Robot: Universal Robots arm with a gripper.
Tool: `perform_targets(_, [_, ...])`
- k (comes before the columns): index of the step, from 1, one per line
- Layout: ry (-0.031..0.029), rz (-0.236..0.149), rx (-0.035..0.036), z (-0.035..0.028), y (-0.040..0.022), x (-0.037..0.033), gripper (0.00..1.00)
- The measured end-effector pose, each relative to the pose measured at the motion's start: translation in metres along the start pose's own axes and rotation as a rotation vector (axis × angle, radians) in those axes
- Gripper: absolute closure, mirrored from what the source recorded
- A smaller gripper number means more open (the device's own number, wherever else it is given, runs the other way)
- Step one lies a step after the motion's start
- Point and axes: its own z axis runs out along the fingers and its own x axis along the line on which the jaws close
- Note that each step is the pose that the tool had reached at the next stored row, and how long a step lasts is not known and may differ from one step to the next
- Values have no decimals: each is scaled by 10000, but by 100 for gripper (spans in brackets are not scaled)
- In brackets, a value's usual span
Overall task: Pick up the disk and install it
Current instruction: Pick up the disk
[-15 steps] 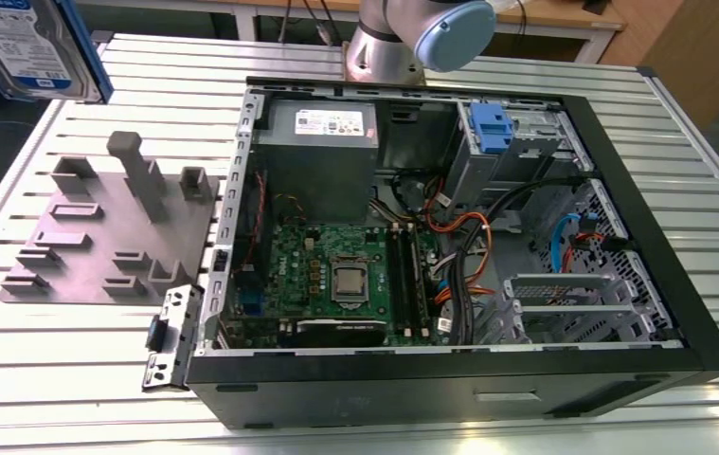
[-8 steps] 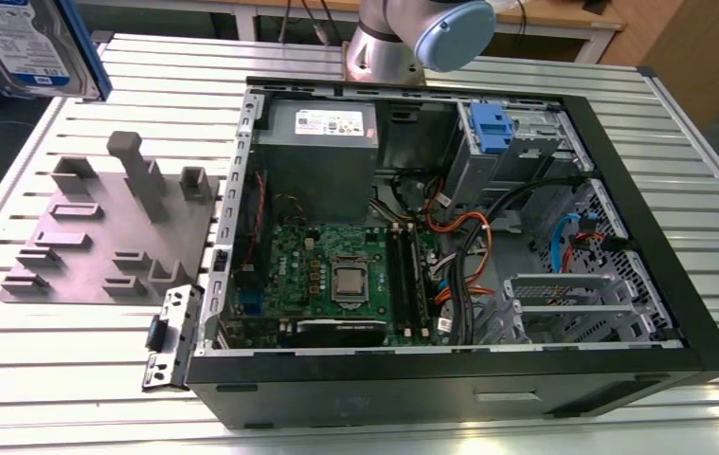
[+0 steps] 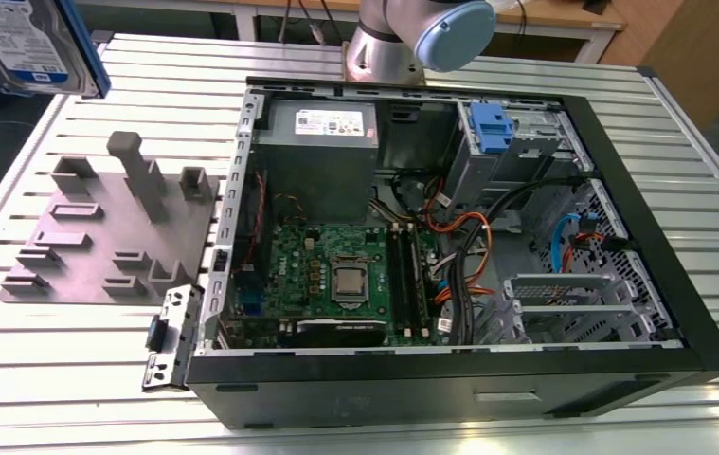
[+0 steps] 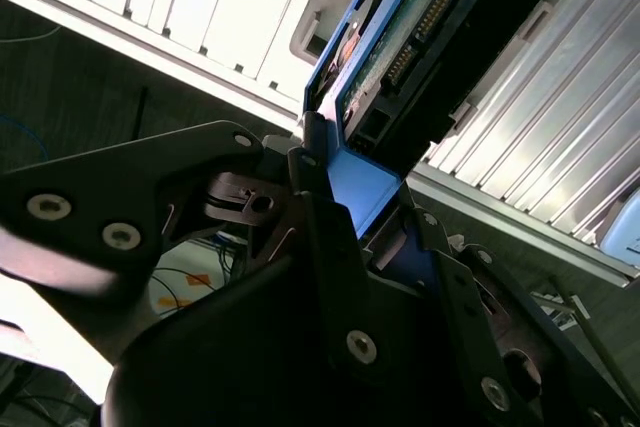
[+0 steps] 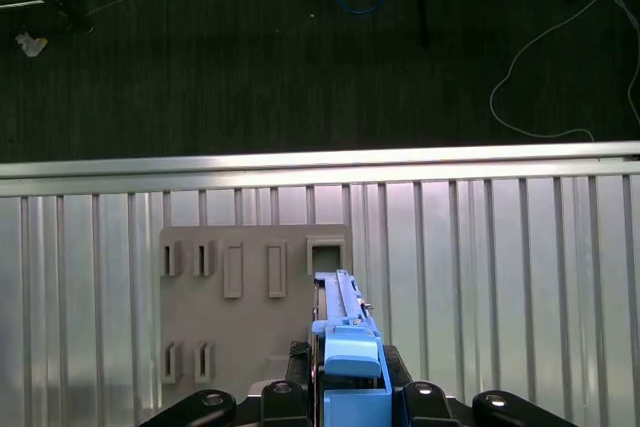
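The disk, a silver drive with a white-and-blue label in a bright blue carrier, hangs high above the table's far corner at the exterior view's left. My gripper is shut on the blue carrier, with one dark finger on each side of it. In the first wrist view the disk shows edge-on between the fingers of the gripper, above the grey fixture plate. Its circuit-board side shows in the second wrist view.
An open computer case lies on the slatted aluminium table. Its grey drive cage carries a blue tab at the back, next to the power supply. The grey fixture plate with upright posts lies beside the case.
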Motion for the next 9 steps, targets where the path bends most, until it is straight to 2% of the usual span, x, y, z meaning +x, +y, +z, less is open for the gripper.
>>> perform_targets(9, [-1, 0, 1, -38, 0, -1, 63])
